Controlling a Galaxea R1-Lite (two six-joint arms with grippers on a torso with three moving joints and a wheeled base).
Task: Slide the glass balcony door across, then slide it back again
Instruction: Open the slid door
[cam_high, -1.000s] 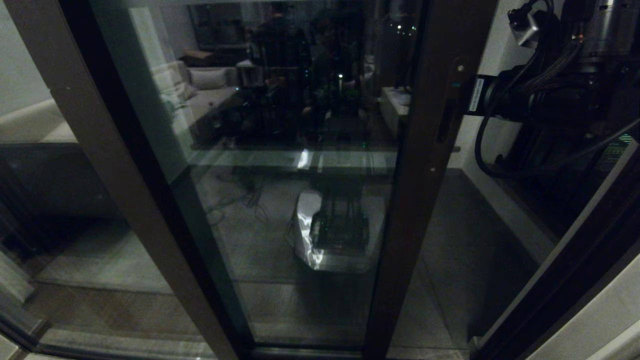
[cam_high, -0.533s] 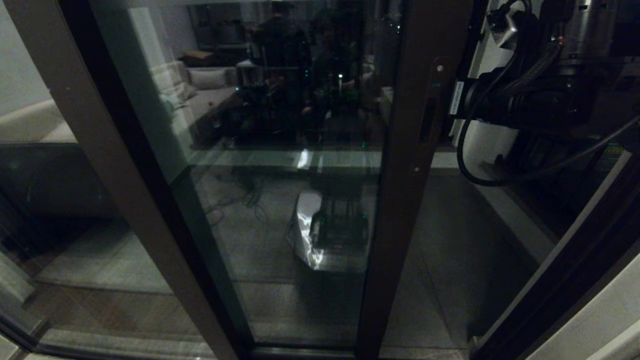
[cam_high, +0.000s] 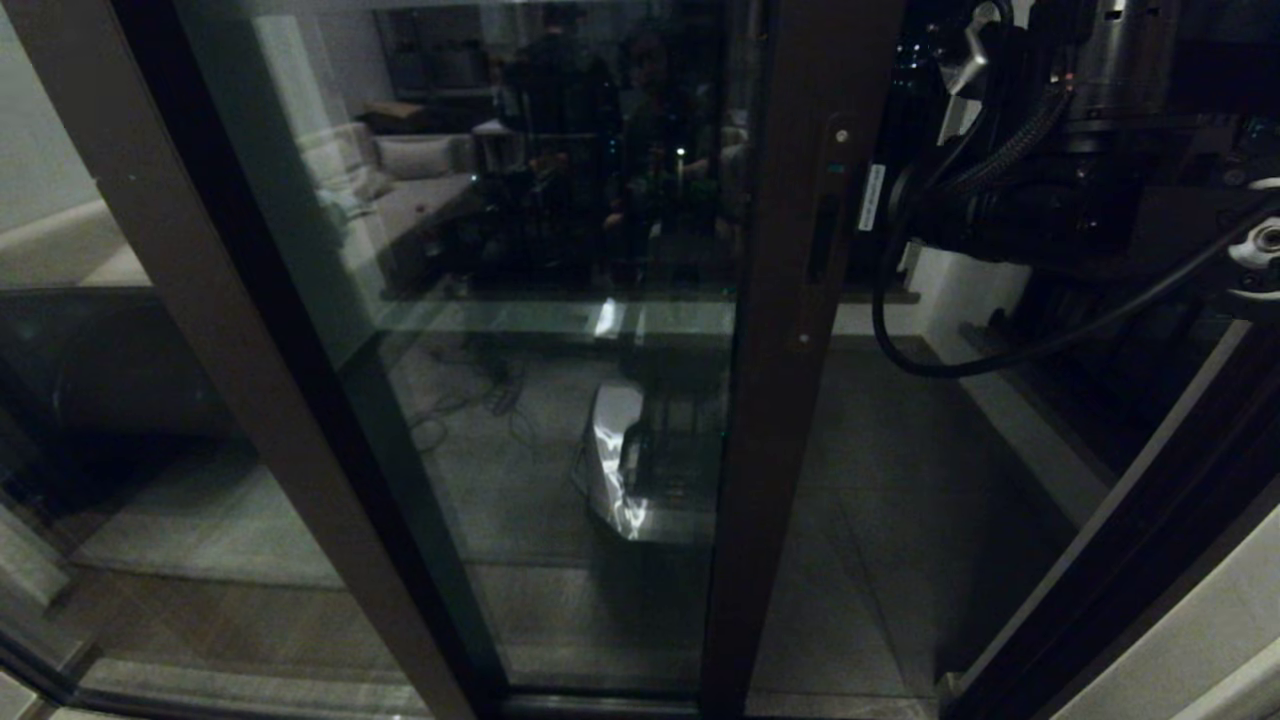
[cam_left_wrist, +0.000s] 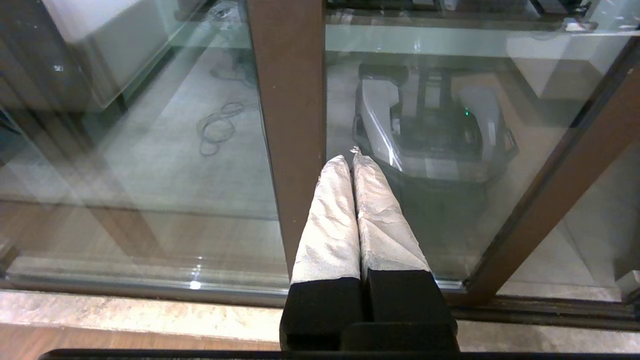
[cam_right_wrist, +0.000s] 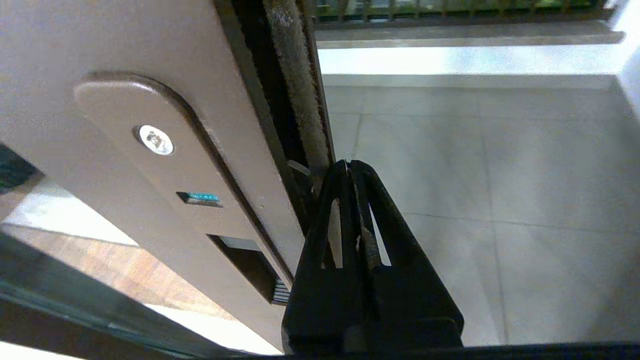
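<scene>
door: the glass balcony door (cam_high: 560, 350) fills the middle of the head view, a tall pane in a dark brown frame, slid partway open with a gap of tiled balcony floor (cam_high: 900, 480) showing to its right.
door edge: its upright stile (cam_high: 770, 400) carries a long rounded plate (cam_right_wrist: 165, 165) with a narrow recessed slot handle (cam_high: 822, 238), a small round silver screw (cam_right_wrist: 156, 139) and a little teal indicator window (cam_right_wrist: 200, 197); a fuzzy sealing strip (cam_right_wrist: 295, 75) runs along the stile's end face.
writing: a white label (cam_high: 871, 198) sits on the right arm near the wrist; its print is too small to read. nothing else legible.
right hand: the right hand (cam_right_wrist: 348, 165) is at handle height, against the end face of the stile, tips beside the sealing strip; its two black fingers (cam_right_wrist: 320, 225) are pressed together and grip nothing.
right arm: reaches in from the upper right of the head view, forearm roughly level, a black cable (cam_high: 960, 360) looping below it.
left hand: the left hand (cam_left_wrist: 350, 157) hangs low, pointing forward toward the glass, its white-wrapped fingers (cam_left_wrist: 330, 220) closed together and empty, near the door's lower track (cam_left_wrist: 150, 290).
fixed panel: another brown stile (cam_high: 230, 330) stands to the left in the head view.
reflection: the robot's base (cam_high: 650, 470) and a sofa (cam_high: 400, 180) mirror in the glass.
</scene>
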